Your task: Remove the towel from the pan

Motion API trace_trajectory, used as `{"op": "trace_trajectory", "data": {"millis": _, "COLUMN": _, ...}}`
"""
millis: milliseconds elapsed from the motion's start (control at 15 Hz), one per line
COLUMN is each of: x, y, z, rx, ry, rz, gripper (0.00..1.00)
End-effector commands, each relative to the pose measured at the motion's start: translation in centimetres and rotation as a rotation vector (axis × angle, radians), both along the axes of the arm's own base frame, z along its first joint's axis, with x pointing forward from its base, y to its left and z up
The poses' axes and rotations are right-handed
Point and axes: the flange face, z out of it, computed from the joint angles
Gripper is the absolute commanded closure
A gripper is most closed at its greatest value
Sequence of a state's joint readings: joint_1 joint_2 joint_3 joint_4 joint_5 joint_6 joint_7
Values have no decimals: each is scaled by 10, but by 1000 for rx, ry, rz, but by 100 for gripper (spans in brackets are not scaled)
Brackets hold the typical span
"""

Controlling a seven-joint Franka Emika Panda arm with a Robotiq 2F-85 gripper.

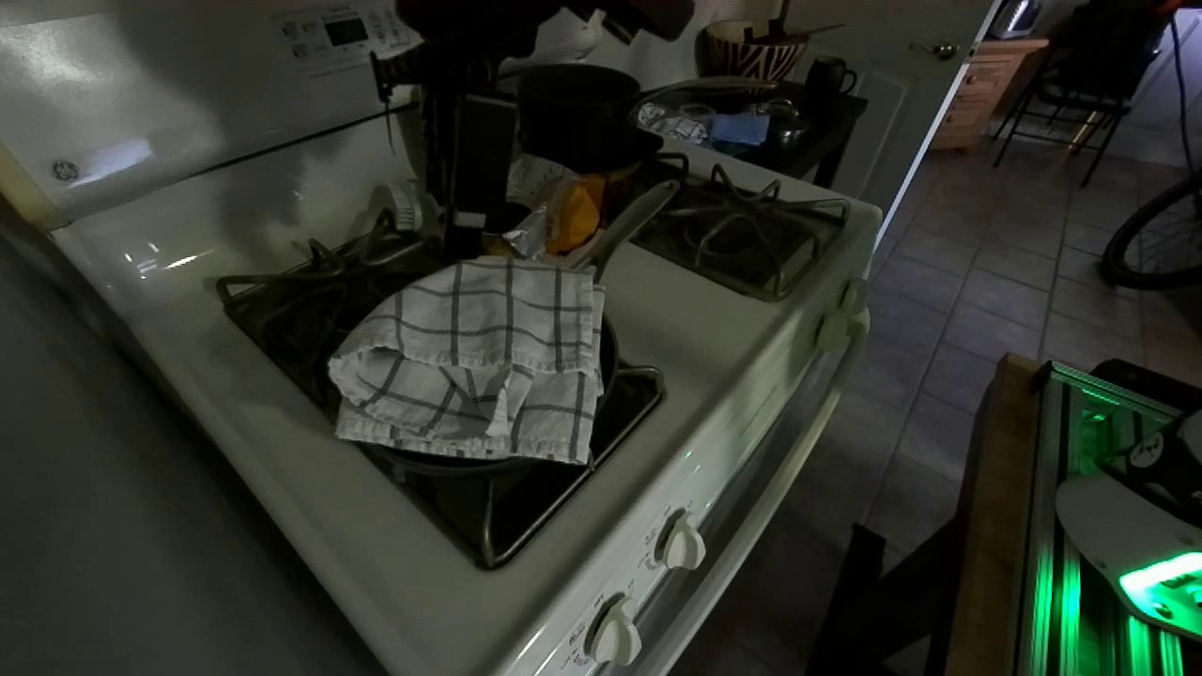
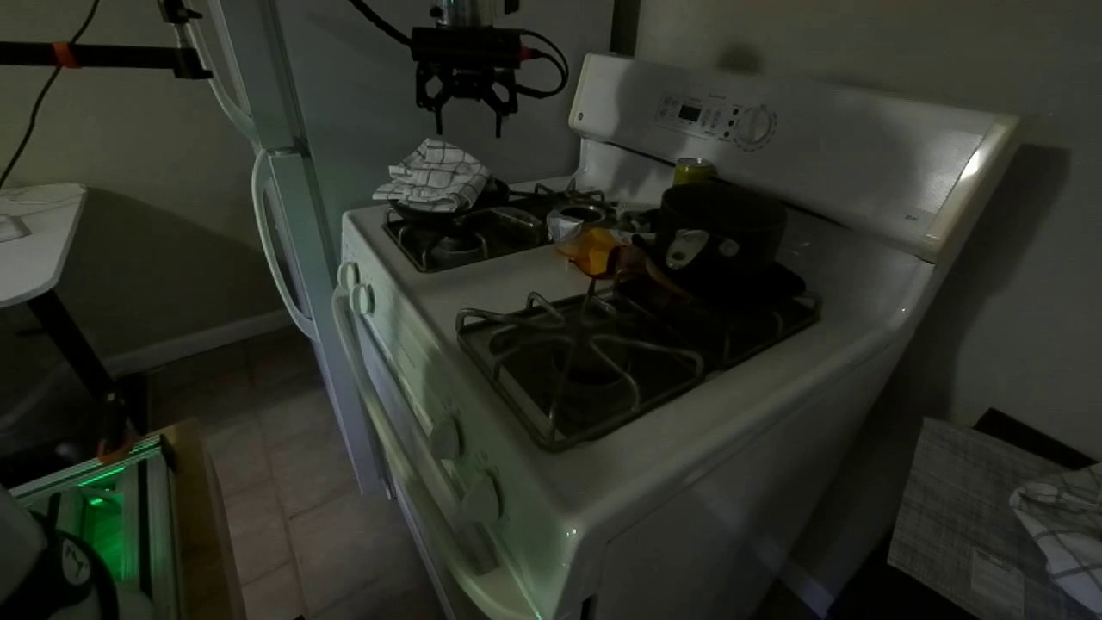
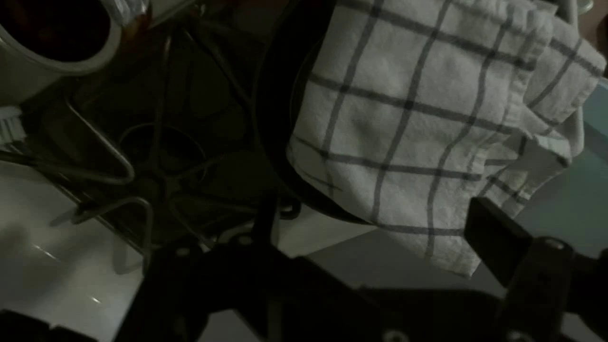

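Counter [image 1: 695,329]: white gas stovetop. Burner grate [image 1: 488,526] on one half, frying pan [image 3: 275,123] set on its front part. Matching burner grate [image 2: 594,340] on the opposite half, dark pot [image 2: 723,228] over its back part, base lost in shadow. Between the grates, orange and silver packet [image 2: 594,250], right by a light-rimmed open container [image 3: 78,66]. Yellow-green can [image 2: 693,170] at rear, lower part hidden by the pot.

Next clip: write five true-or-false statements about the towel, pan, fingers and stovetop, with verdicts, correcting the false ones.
The checked towel lies over the frying pan. True.
The fingers are shut on the towel. False: they stand apart, holding nothing.
The frying pan sits on a stove grate. True.
The towel hides the frying pan completely. False: its handle sticks out uncovered.
A saucepan stands on the same stovetop. True.
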State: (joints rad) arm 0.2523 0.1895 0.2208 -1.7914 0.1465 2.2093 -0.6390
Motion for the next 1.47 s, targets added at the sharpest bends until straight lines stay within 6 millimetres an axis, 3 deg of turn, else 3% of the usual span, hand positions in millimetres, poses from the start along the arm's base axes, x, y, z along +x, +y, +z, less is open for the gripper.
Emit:
{"op": "trace_trajectory", "data": {"millis": 0, "x": 29, "y": 19, "z": -14, "rx": 92, "ry": 45, "rz": 112, "gripper": 0}}
{"op": "trace_trajectory", "data": {"millis": 267, "x": 38, "y": 35, "z": -28, "rx": 60, "ry": 109, "rz": 195, "gripper": 0}}
{"op": "trace_trajectory", "data": {"millis": 800, "x": 37, "y": 55, "z": -48, "rx": -45, "ry": 208, "rz": 338, "gripper": 0}}
{"op": "trace_trajectory", "data": {"millis": 867, "x": 37, "y": 56, "z": -48, "rx": -61, "ry": 209, "rz": 349, "gripper": 5}}
{"op": "trace_trajectory", "data": {"millis": 933, "x": 37, "y": 57, "z": -50, "rx": -72, "ry": 207, "rz": 360, "gripper": 26}}
{"op": "trace_trajectory", "data": {"millis": 1067, "x": 37, "y": 58, "z": -50, "rx": -93, "ry": 202, "rz": 375, "gripper": 30}}
{"op": "trace_trajectory", "data": {"millis": 1400, "x": 33, "y": 53, "z": -37, "rx": -125, "ry": 163, "rz": 368, "gripper": 70}}
